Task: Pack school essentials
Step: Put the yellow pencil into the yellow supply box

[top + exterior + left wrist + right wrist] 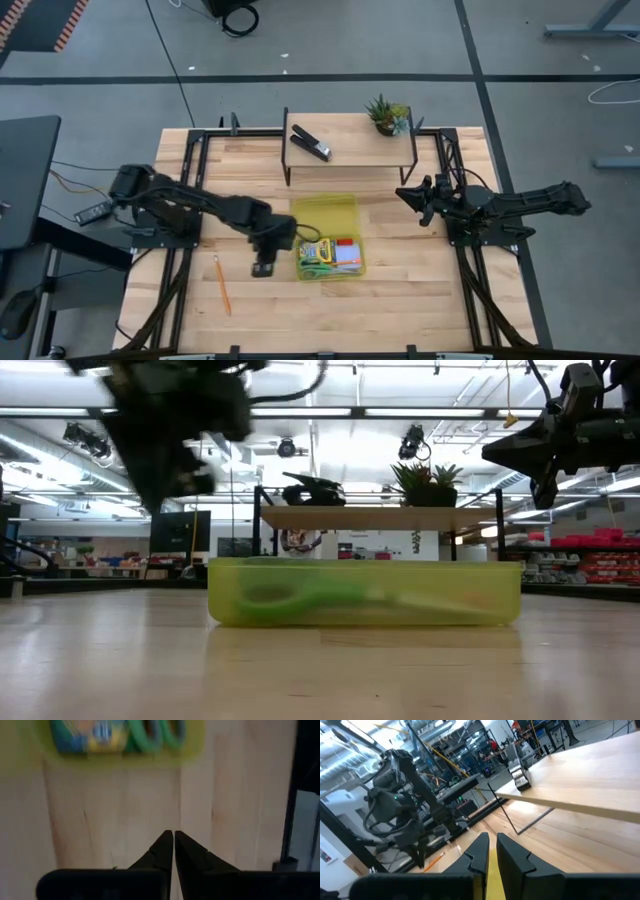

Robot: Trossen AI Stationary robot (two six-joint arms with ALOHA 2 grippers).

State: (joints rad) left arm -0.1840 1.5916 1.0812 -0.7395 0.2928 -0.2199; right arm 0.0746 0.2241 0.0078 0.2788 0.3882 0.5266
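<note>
From above, the left gripper (262,268) hangs just left of the translucent yellow-green plastic box (329,240) at mid-bench, which holds the green-handled scissors (318,266) and other stationery, while one orange pencil (221,285) lies alone toward the front-left corner and the right gripper (409,194) waits near the right edge. The left wrist view shows its jaws together on nothing; the right wrist view shows the same of its own.

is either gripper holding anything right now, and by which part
Nothing is held. The left gripper is shut on air above bare table; the right gripper is shut and empty too.
</note>
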